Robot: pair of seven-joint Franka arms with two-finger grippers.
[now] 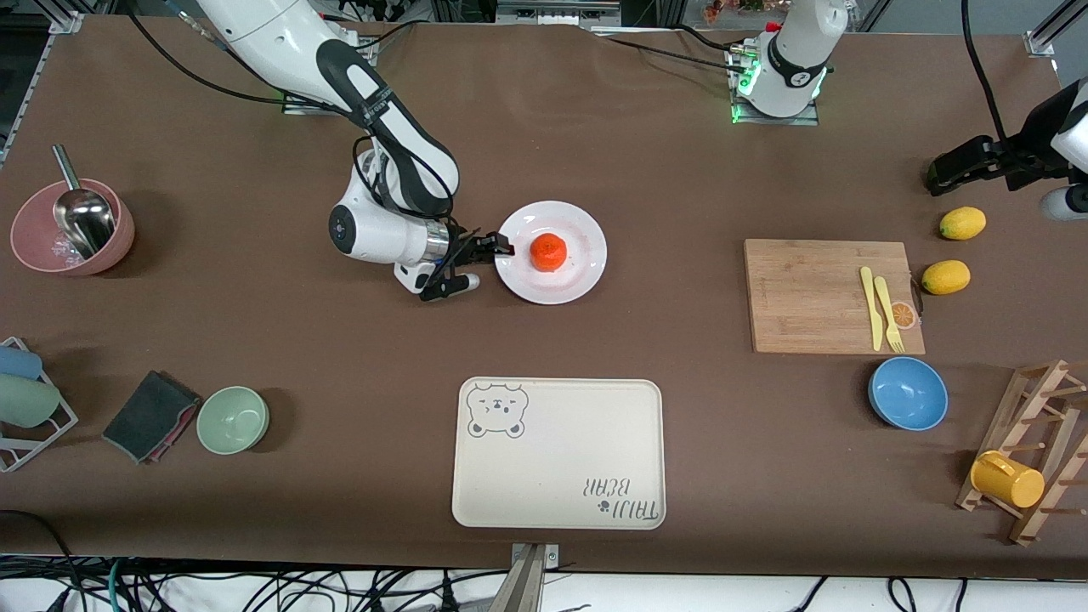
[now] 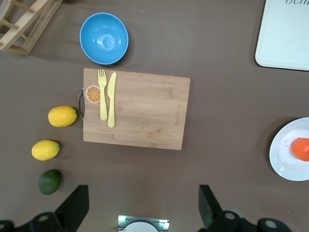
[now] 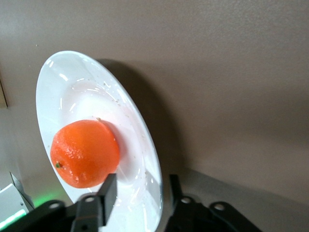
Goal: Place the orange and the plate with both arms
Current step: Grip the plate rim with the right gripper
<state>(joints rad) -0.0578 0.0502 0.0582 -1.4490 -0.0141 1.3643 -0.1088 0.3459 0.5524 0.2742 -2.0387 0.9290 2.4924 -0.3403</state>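
Note:
The orange sits in the middle of the white plate, which lies on the table. My right gripper is low at the plate's rim on the side toward the right arm's end. It is open, with one finger over the rim and the other outside it. The right wrist view shows the orange on the plate. My left gripper waits high over the left arm's end of the table, open and empty. Its view shows the plate and the orange at the edge.
A cream bear tray lies nearer the camera than the plate. A wooden board holds a yellow knife and fork. Beside it are two lemons, a blue bowl and a mug rack. A green bowl and a pink bowl are at the right arm's end.

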